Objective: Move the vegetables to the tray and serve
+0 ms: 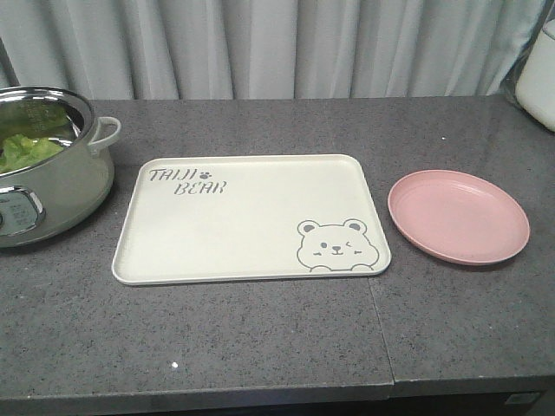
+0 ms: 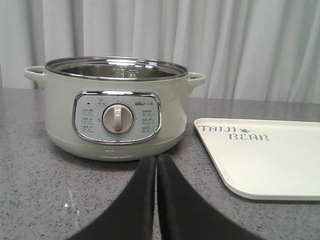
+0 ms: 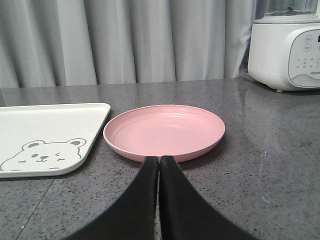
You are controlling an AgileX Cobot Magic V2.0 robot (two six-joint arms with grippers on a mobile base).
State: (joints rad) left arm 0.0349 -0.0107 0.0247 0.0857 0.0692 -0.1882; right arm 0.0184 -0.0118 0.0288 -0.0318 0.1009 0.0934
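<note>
Vegetables point(image 1: 26, 149) lie inside the cooker pot point(image 1: 69, 186) at the frame's left edge. Tray point(image 1: 251, 221) sits centre frame on the bench point(image 1: 260, 338). Left fingers point(image 2: 142, 200) and right fingers point(image 3: 145, 200) are pressed together, holding nothing.

Item count as seen:

- One cream tray point(image 1: 251, 217), carrying one bear drawing point(image 1: 334, 245).
- One pink plate point(image 1: 458, 215).
- One pale green electric pot point(image 1: 61, 186), fitted with two side handles point(image 2: 197, 79) and one control dial point(image 2: 118, 120).
- One bunch of vegetables point(image 1: 26, 149) inside the pot. It is cut off at the picture's edge and partly behind the rim. It appears to be several leaves, but the exact number cannot be fixed.
- One white appliance point(image 3: 287, 47).
- Two grippers: one left gripper point(image 2: 156, 160) and one right gripper point(image 3: 159, 159), each showing two black fingers point(image 2: 137, 200).
</note>
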